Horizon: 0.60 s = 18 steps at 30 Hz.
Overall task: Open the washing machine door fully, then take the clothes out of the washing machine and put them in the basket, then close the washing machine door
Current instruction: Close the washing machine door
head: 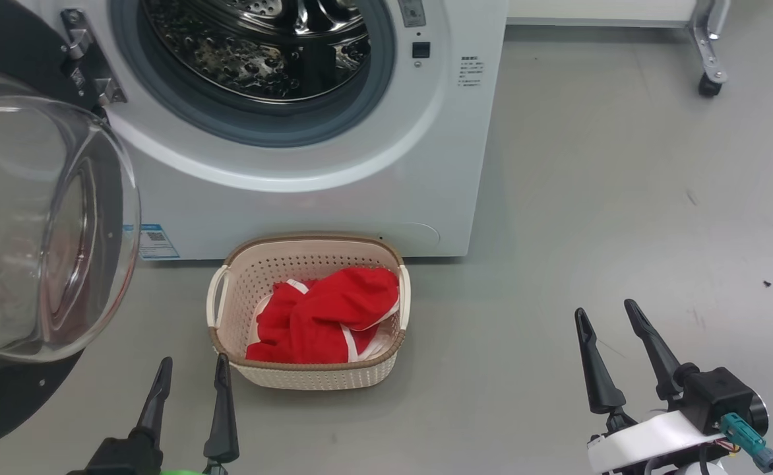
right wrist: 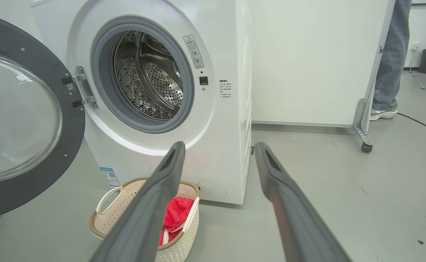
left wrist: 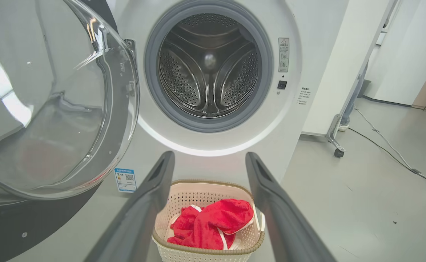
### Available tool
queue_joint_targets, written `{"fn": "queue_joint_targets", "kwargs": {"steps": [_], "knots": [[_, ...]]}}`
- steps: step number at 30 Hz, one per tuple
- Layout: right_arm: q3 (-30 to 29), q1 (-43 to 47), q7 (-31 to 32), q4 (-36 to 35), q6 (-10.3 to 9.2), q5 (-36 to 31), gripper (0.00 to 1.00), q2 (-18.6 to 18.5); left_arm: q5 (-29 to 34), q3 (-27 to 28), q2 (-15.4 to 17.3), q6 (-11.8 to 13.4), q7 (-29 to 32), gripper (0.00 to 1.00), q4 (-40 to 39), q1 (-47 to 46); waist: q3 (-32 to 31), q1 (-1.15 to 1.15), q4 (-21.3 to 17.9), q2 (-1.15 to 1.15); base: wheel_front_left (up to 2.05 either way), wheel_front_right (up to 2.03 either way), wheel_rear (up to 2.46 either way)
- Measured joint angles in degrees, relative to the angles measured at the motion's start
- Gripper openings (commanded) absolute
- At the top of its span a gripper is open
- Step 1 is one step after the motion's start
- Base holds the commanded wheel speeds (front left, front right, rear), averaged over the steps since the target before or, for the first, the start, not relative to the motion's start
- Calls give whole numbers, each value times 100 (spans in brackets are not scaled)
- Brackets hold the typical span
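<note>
The clothes lie in the basket before the washing machine, whose door stands wide open. The left claw and right claw are spread, holding nothing. I think a weak push may slide off the smooth door and leave it unlatched

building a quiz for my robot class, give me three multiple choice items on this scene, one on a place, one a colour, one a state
1. Where does the basket stand? A) on the floor before the washing machine B) on top of it C) behind it
2. What colour are the clothes in it? A) blue B) red with white trim C) green
3. How is the washing machine door? A) shut B) swung open C) taken off
1 A, it sits on the floor at the machine's foot; 2 B, red with white edging; 3 B, it hangs wide open.
</note>
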Motion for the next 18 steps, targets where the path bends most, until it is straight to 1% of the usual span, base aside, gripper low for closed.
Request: {"fn": "queue_joint_targets", "kwargs": {"steps": [7, 8, 18], "knots": [[-31, -1, 0, -52, 0, -3, 100, 0, -49, 54, 0, 0, 0, 100, 22, 0, 18, 0, 470, 0, 0, 0, 0], [-31, -1, 0, -64, 0, -8, 100, 0, -63, 58, 0, 0, 0, 100, 24, 0, 23, 0, 617, 0, 0, 0, 0], [-26, 7, 0, -60, 0, -16, 100, 0, -198, 43, 0, 0, 0, 100, 91, 2, 25, 0, 1398, 0, 0, 0, 0]]}}
